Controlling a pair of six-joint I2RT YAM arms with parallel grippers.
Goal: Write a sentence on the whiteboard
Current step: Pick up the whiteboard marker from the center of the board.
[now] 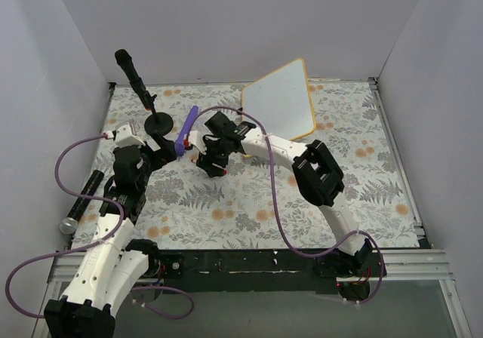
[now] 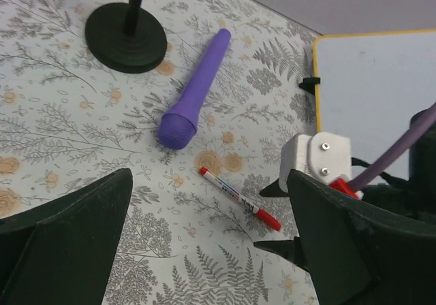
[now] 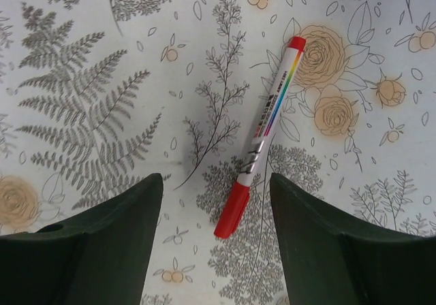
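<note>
Where the floral tabletop (image 1: 226, 210) reaches its far side, right of centre, the whiteboard (image 1: 279, 100) sits propped at an angle. Nothing is written on its face that I can make out from above. Nearer the arms, off its lower-left corner, a red-ended marker (image 3: 262, 138) lies flat on the tabletop. The right hand (image 3: 216, 189) hangs over it with fingers apart, the marker's red end between them and seemingly untouched. A purple microphone (image 2: 194, 90) lies just beyond, near a black stand (image 2: 126, 36). The left hand (image 2: 210, 182) is spread wide, holding nothing.
</note>
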